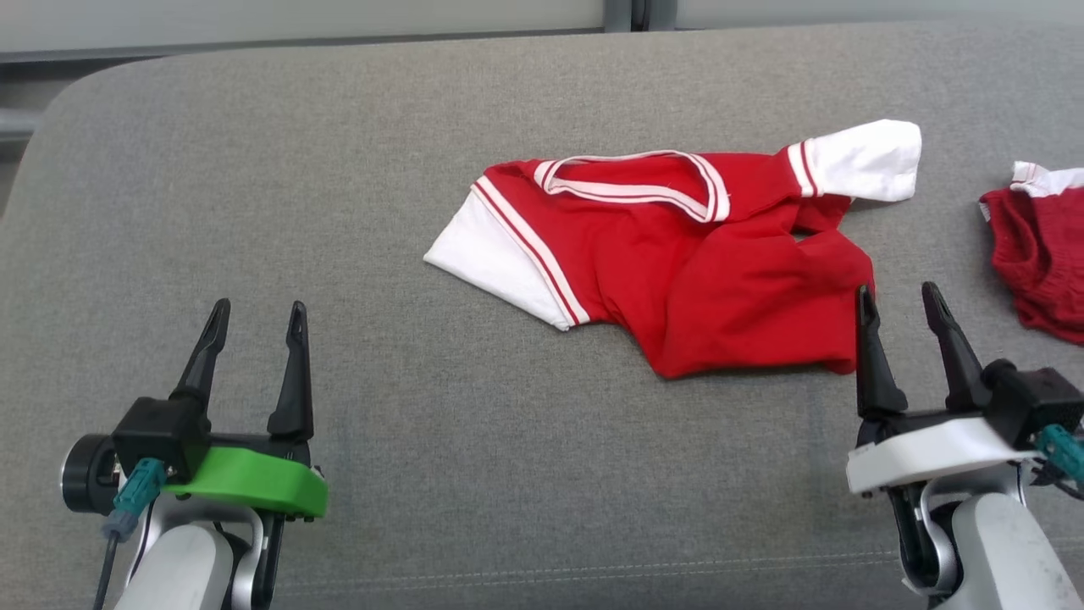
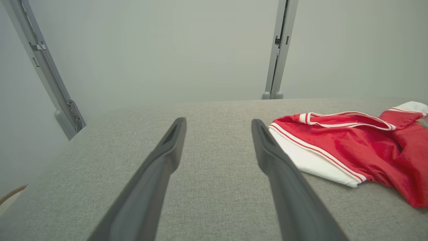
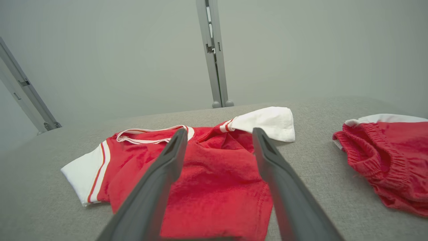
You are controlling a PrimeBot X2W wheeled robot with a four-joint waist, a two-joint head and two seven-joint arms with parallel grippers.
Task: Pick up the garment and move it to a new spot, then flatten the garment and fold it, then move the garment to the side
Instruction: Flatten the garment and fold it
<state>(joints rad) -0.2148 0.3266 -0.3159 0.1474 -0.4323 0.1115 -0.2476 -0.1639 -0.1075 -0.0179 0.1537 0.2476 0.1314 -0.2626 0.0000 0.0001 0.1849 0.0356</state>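
Roughly in the middle of the grey woven-fabric padded surface [image 1: 406,440] lies the red short-sleeved shirt with white sleeves and a white-striped neckline [image 1: 703,280], toward the robot's right. Its neck opening faces the far edge, and one white sleeve lies flat and pointed on the left. The other sleeve is curled over at the far right corner. The red body is rumpled – deep creases run across it, and its right side is bunched over itself, so the true hem line is hard to make out.

The left gripper [image 1: 259,307] hovers well apart from the shirt, its two dark fingers spread with nothing between them. The right gripper [image 1: 897,292] also has its fingers parted and empty. Its inner tip sits at the shirt's lower right edge, but contact with the cloth cannot be told. In the right wrist view those fingers cover part of the red body. The left wrist view cuts the shirt off at its right edge.

A second, crinkled red garment with a white band [image 1: 1037,254] lies near the shirt on the right – apart from it, and cut by the frame edge, so its kind is unclear.
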